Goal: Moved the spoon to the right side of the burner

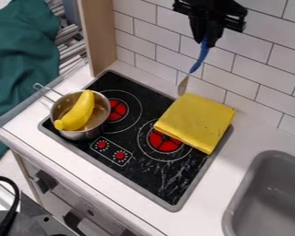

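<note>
A spoon with a blue handle and a dull, pale bowl [200, 58] is suspended at the rear of the work area, in front of the white tiled wall [255, 57]. The jaws of the black two-finger gripper [206, 40] are closed on the upper end of its handle; the bowl points downward at a slant. In the view, the bowl sits at the back corner of a folded yellow cloth [196, 120]; contact cannot be determined. The cloth overlaps the right-hand burner [165, 141] of the black stove top [151, 177]. At the left-hand burner [116, 109], a silver metal pot [99, 127] contains a yellow toy banana [80, 112]. The stove top is set in a white table [215, 200], with a grey sink [267, 162] at right.
</note>
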`<state>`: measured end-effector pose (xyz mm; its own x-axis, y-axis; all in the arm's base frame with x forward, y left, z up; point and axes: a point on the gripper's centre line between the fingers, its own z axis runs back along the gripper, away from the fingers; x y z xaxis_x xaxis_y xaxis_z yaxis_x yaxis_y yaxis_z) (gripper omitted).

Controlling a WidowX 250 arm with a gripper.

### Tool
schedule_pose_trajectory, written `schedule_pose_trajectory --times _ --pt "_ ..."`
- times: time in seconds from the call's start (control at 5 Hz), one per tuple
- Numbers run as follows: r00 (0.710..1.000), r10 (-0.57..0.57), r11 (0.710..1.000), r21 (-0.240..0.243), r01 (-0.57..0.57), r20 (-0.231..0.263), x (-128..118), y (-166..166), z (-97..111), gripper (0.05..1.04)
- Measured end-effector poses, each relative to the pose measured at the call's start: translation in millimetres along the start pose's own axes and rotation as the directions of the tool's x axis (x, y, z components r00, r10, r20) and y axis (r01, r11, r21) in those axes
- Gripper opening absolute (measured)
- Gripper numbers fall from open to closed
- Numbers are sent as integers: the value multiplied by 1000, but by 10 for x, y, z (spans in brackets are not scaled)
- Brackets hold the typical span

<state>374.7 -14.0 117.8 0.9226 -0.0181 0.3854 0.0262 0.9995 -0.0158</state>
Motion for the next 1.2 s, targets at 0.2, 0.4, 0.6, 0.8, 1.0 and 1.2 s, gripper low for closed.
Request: schedule_pose_trajectory --times 0.2,0.4,0.6,0.8,1.0,1.2 --pt "999 41 997 -58 -41 -13 -40 -87 -22 167" --pt "996 84 991 -100 -86 -26 -78 -146 -44 167" --pt "993 115 987 -109 -117 -24 -102 -161 -14 167" --pt "989 147 980 -130 -151 -33 -105 -197 1 167" --pt "979 201 966 -158 -205 -45 -127 -245 -1 167" --pt "976 203 963 -168 -213 -74 -161 -185 4 214"
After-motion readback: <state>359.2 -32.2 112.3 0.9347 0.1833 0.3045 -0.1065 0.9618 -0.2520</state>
